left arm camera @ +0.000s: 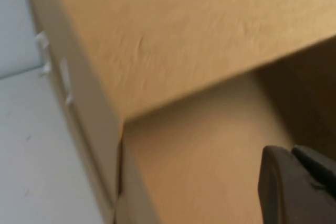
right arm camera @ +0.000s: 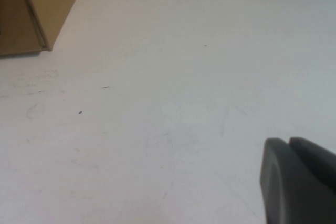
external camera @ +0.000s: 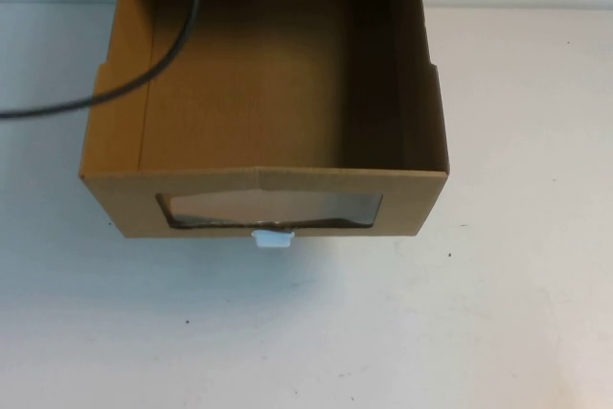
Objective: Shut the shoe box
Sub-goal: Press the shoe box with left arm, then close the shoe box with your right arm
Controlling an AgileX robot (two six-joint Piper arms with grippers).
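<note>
The shoe box (external camera: 259,177) is a brown cardboard drawer, pulled out toward me and open, with nothing inside. Its front has a clear window (external camera: 273,208) with a small white pull tab (external camera: 272,238) below it. In the left wrist view, the box's outer sleeve (left arm camera: 173,30) covers the back and the drawer floor (left arm camera: 199,150) lies below it. My left gripper (left arm camera: 294,153) hangs over the drawer floor with its fingers together, holding nothing. My right gripper (right arm camera: 289,142) is over bare table, fingers together and empty, with a box corner (right arm camera: 47,3) some way off. Neither gripper shows in the high view.
A black cable (external camera: 144,79) hangs across the drawer's left rear part. A white table (external camera: 498,313) lies in front of and to both sides of the box. A pale wall runs behind it.
</note>
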